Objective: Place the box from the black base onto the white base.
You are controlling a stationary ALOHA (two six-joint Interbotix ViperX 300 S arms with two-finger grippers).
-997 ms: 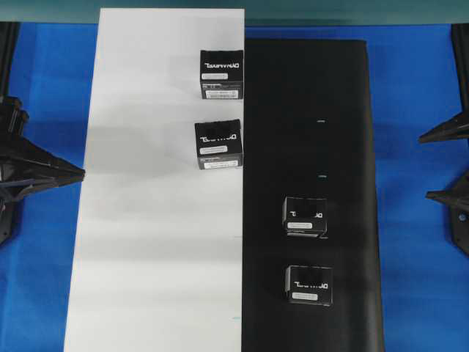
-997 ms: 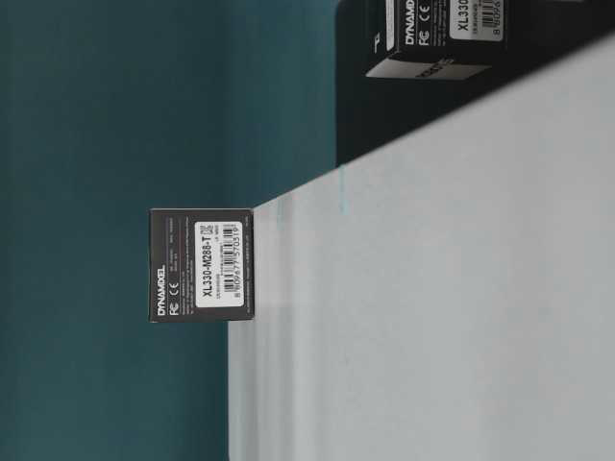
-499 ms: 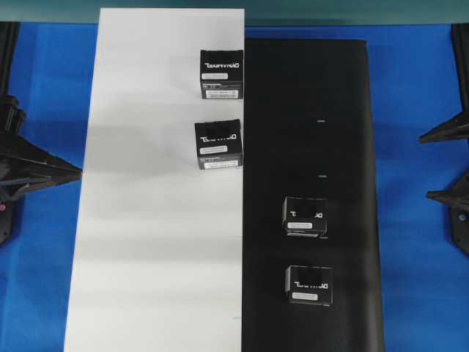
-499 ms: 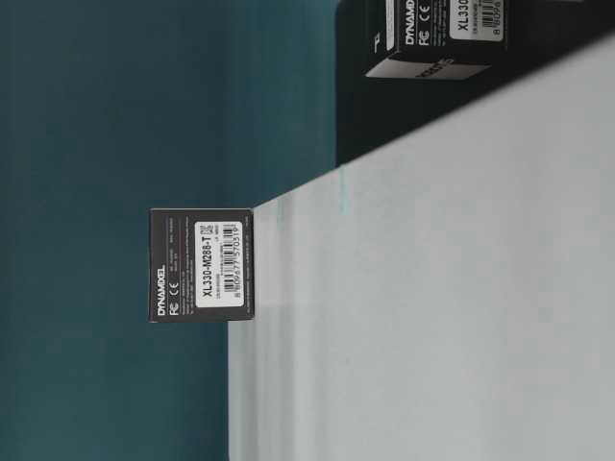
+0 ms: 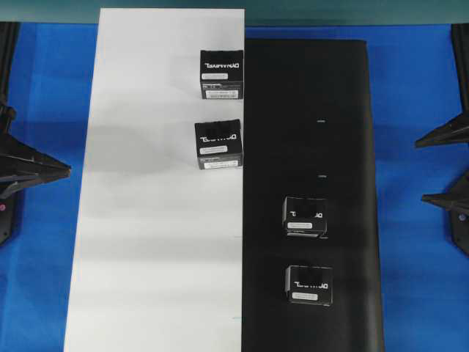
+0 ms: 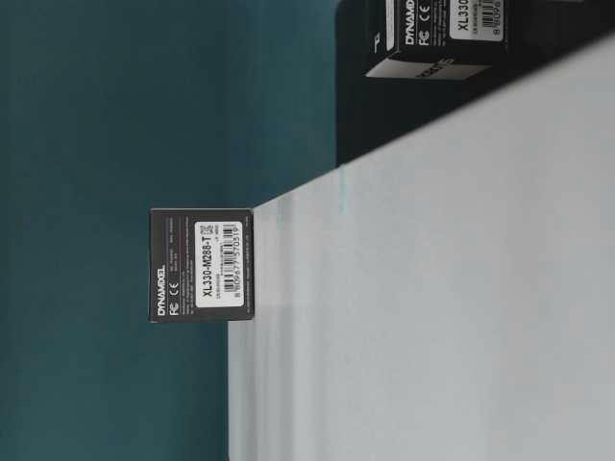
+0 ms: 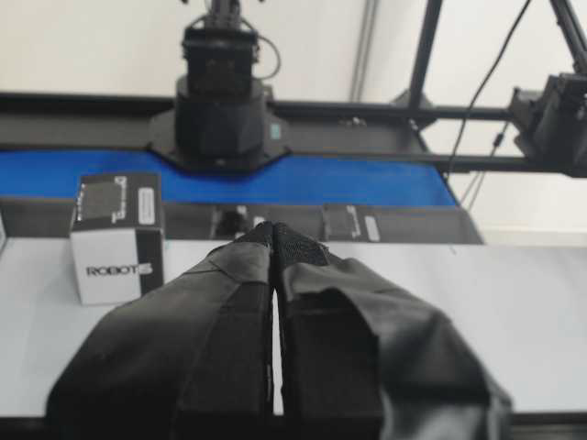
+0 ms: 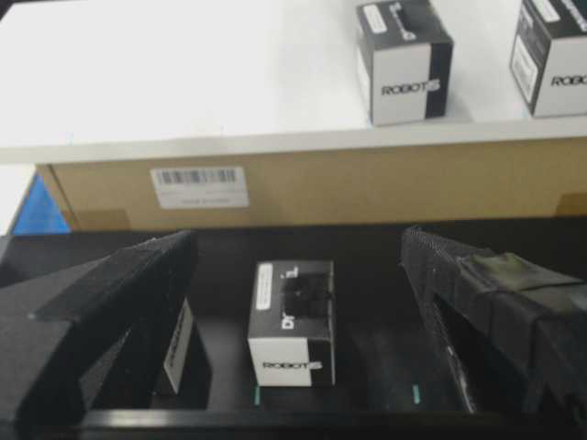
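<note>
my right gripper (image 8: 298,321) spread wide, box (image 8: 292,323) ahead between its fingers untouched on black base (image 8: 367,266), white base (image 8: 183,73) beyond, my left gripper (image 7: 275,240) pressed together, empty

The left gripper (image 5: 62,170) sits out at the left edge of the overhead view, its dark tapered tip aimed inward. From its own wrist camera the left gripper (image 7: 275,240) has both padded fingers (image 7: 215,312) pressed flat together, with only a thin seam between them, and nothing is caught there. The right gripper (image 5: 423,167) waits at the opposite edge, two dark prongs set well apart and pointing inward. Its wrist camera shows the right gripper (image 8: 298,252) with the jaws spread wide, one finger (image 8: 119,293) on each side of the frame, holding nothing.
</note>
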